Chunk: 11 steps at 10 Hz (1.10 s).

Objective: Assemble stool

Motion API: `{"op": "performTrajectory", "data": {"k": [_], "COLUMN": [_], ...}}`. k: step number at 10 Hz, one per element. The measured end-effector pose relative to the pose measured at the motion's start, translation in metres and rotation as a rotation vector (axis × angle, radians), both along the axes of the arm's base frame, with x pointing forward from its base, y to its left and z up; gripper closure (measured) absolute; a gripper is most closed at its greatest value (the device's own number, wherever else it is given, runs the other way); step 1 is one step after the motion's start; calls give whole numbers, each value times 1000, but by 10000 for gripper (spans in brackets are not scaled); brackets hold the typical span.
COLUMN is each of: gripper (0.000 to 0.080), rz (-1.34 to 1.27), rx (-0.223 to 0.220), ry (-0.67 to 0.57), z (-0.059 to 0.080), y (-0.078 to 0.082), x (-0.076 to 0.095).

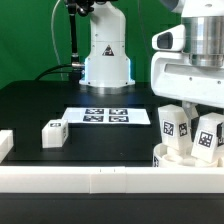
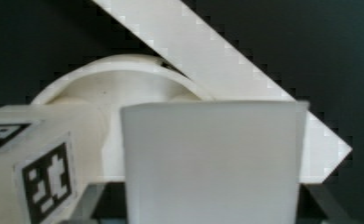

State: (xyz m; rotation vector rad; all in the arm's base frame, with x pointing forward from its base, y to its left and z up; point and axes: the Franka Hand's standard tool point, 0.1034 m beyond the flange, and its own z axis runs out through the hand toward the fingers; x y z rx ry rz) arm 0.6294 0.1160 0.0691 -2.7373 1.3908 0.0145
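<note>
The gripper [image 2: 211, 208] clamps an upright leg [image 2: 214, 150] over the round seat [image 2: 94, 88], a tagged leg [image 2: 28, 165] also at the seat, a loose leg [image 1: 53, 132] well apart from it.

Exterior view: set low at the near side, just behind the white rail [image 1: 100, 180]. Looks level across the black table [image 1: 40, 100], past the marker board [image 1: 105, 116], to the robot base [image 1: 105, 60] at the far side. Wrist view: hangs right over the round seat [image 2: 108, 85], faces down at a slant, so close that one leg [image 2: 214, 160] fills much of the picture. Shared by both: the seat, the leg and a bit of rail, near and at the exterior view's right.
</note>
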Motion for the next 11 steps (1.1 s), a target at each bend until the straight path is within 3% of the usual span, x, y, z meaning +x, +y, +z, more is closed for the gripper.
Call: {"op": "performTrajectory", "data": {"k": [6,11], "gripper": [463,463], "rz": [-706,-971], "rx": [74,93], "ry": [26,52], "z": [-1,0], "y": [1,0], "x": [0,1]}}
